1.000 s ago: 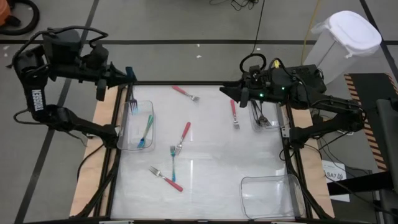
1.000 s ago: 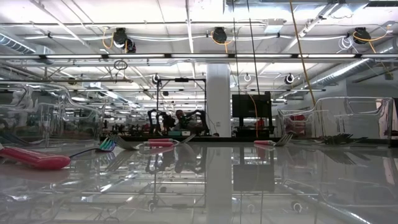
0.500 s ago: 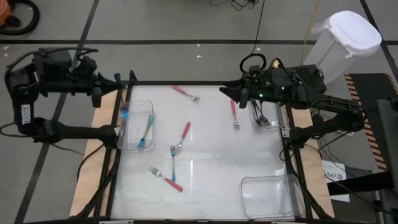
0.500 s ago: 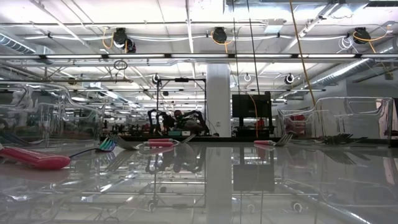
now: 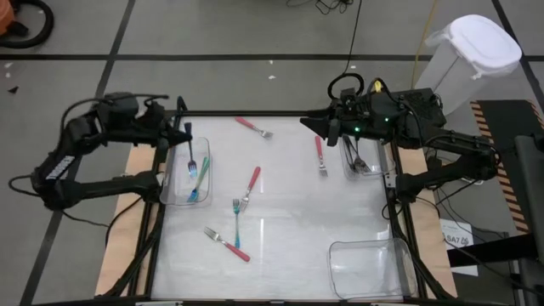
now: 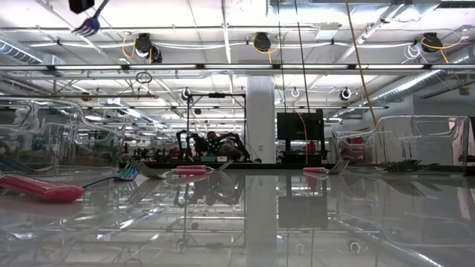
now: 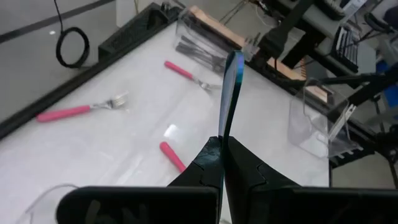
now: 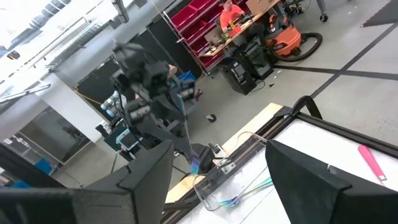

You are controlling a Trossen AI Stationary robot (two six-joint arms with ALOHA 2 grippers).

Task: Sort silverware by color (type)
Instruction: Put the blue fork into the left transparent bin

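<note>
My left gripper (image 5: 185, 129) is shut on a blue-handled fork (image 5: 191, 157) above the clear left bin (image 5: 170, 191), which holds teal forks (image 5: 200, 178). The fork's tines (image 6: 87, 27) show at the top of the low view. Pink forks (image 5: 252, 126), (image 5: 320, 155), (image 5: 251, 183), (image 5: 229, 245) and a teal fork (image 5: 235, 217) lie flat on the white table. My right gripper (image 5: 327, 127) waits open at the far right beside a bin of black forks (image 5: 361, 161), its fingers (image 8: 149, 180) wide apart. My left gripper pinches the fork's handle end (image 7: 221, 138) between its two fingers. The fork hangs crosswise to the fingers and slants down toward the table's near side. It is clear of the bin and the table, tines (image 5: 193, 167) lowest.
Another clear bin (image 5: 370, 263) stands at the table's near right corner. A white lidded container (image 5: 472, 51) stands off the table at the far right. A black frame (image 5: 246, 115) runs round the table. People sit in the room beyond (image 8: 233, 12).
My left gripper has come down toward the left bin with the fork, swinging first toward the table's left edge and then back over the bin. The fork's tines have come into the top of the low view. The forks on the table have kept still.
</note>
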